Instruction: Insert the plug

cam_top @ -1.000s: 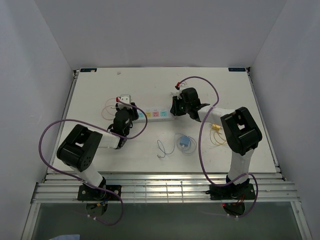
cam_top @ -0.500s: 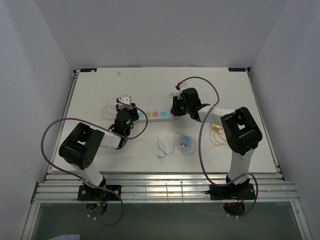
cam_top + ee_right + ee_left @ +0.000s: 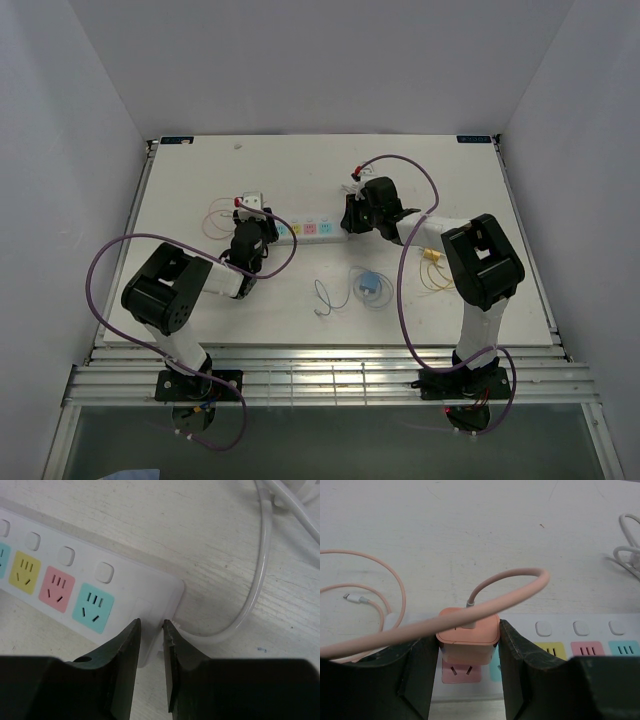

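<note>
Pink plastic, matt and smooth, forms the plug (image 3: 468,635), a rounded cube with a pink cable (image 3: 510,577) rising from its top and arching away to the left in loose loops. The left claw (image 3: 468,647) pinches this plug, its dark, rough-faced pads pressed against two opposite sides. The plug sits right over the pink socket (image 3: 461,672) at the left end of the power strip (image 3: 600,630). Its prongs are hidden, so I cannot tell whether they are in the slots. The strip is a long white bar with a row of rounded square buttons beside coloured socket faces in yellow, pink and teal.

The right claw (image 3: 151,630) is nearly pressed together, nipping the edge of the strip's right end between its pads, near the teal socket (image 3: 92,607). A thick white lead (image 3: 255,595) leaves the strip there and curves away.

The strip lies across the middle of the worktop (image 3: 200,180), parallel with its far edge. The worktop is white, scuffed and finely streaked. Toward its near edge lies a small blue block (image 3: 370,284) ringed with thin wire. Toward the right edge is a tangle of yellow wire (image 3: 435,268). Plain pale walls (image 3: 320,60) close in on three sides.
</note>
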Available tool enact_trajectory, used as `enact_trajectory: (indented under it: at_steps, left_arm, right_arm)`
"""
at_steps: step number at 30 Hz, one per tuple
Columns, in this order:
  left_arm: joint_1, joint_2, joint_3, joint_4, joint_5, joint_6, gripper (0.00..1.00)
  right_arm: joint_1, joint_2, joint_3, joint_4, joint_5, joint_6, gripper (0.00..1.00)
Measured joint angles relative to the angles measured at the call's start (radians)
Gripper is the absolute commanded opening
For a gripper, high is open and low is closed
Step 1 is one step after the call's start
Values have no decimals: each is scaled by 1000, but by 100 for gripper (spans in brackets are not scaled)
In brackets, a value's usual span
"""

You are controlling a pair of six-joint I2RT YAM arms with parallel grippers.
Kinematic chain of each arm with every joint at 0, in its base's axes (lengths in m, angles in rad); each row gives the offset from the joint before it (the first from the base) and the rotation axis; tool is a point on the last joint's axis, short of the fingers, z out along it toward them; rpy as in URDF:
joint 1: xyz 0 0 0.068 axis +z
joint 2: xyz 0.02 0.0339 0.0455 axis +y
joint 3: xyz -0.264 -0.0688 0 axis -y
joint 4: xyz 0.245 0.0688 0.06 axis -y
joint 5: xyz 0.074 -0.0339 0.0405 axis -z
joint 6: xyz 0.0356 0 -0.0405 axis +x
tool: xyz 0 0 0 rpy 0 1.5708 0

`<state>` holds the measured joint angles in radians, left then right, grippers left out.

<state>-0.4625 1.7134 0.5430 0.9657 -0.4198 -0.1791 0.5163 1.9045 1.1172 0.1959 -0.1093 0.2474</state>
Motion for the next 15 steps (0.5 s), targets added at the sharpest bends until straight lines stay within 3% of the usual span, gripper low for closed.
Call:
enact_trajectory:
  at_steps: [15]
  left_arm:
    - [-3, -2, 0, 0, -7, 18, 0]
  right_arm:
    - [-4, 0, -2, 5, -10, 5, 29]
